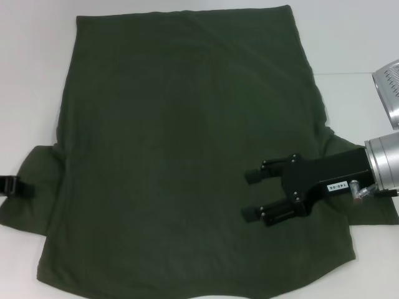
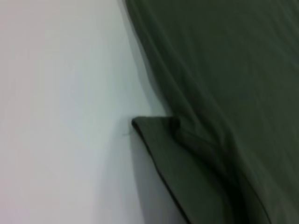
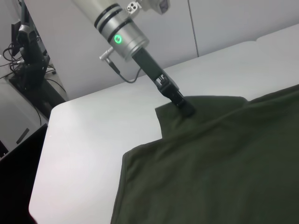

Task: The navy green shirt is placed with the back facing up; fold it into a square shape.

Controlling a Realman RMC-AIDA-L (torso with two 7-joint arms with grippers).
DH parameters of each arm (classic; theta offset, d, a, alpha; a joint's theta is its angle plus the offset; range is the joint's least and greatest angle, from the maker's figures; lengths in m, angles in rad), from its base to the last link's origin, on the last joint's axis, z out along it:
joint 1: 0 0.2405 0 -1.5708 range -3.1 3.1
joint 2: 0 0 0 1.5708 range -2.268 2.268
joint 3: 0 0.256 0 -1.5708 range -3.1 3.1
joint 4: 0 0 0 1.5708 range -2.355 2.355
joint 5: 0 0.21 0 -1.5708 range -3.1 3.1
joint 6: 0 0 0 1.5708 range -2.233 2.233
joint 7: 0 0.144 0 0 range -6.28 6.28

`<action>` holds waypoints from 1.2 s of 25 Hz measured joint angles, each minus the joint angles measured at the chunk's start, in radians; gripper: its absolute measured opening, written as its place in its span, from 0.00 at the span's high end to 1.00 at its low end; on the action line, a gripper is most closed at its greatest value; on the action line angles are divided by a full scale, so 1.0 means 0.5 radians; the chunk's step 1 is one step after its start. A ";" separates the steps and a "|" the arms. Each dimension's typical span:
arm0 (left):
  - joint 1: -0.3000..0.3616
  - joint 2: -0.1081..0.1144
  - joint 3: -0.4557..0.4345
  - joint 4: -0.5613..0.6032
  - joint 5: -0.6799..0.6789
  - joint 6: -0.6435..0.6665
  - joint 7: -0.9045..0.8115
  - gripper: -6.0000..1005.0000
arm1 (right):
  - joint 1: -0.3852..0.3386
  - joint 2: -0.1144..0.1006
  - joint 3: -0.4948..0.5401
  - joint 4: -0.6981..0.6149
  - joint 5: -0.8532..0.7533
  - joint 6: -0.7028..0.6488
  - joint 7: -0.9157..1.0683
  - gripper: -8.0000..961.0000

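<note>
The navy green shirt (image 1: 168,137) lies spread flat on the white table, plain back up, hem at the far side and sleeves toward me. My right gripper (image 1: 251,195) is open and empty over the shirt's right part, pointing toward its middle, beside the right sleeve (image 1: 374,215). My left gripper (image 1: 12,185) sits at the outer edge of the left sleeve (image 1: 31,208). The right wrist view shows it (image 3: 185,106) touching that sleeve's corner (image 3: 215,105). The left wrist view shows the sleeve corner (image 2: 173,158) sticking out from the shirt body (image 2: 224,70).
The white table (image 1: 31,75) shows bare on both sides of the shirt. A silver arm part (image 1: 389,87) juts in at the right edge. Beyond the table's rounded corner (image 3: 51,140) stand dark equipment and cables (image 3: 28,60).
</note>
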 joint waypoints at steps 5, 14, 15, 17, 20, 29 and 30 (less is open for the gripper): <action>-0.061 0.045 -0.020 0.054 0.091 0.075 -0.010 0.99 | 0.000 0.000 0.000 0.000 -0.003 0.000 0.000 0.05; -0.169 0.110 -0.017 0.107 0.223 0.167 -0.039 0.99 | -0.003 0.011 0.000 0.000 -0.028 0.029 0.000 0.05; -0.180 0.118 -0.012 0.121 0.235 0.186 -0.047 0.99 | -0.003 0.013 0.000 0.000 -0.029 0.037 0.000 0.05; -0.196 0.135 -0.004 0.141 0.244 0.213 -0.059 0.99 | -0.003 0.014 0.000 0.000 -0.033 0.045 0.000 0.05; -0.222 0.159 0.002 0.162 0.245 0.267 -0.071 0.99 | -0.002 0.018 0.000 0.000 -0.050 0.060 0.000 0.05; -0.302 0.213 0.070 0.238 0.247 0.452 -0.121 0.99 | 0.001 0.032 0.000 0.000 -0.074 0.110 0.000 0.05; -0.307 0.216 0.093 0.254 0.247 0.461 -0.140 0.99 | 0.001 0.035 0.000 0.000 -0.080 0.119 0.000 0.05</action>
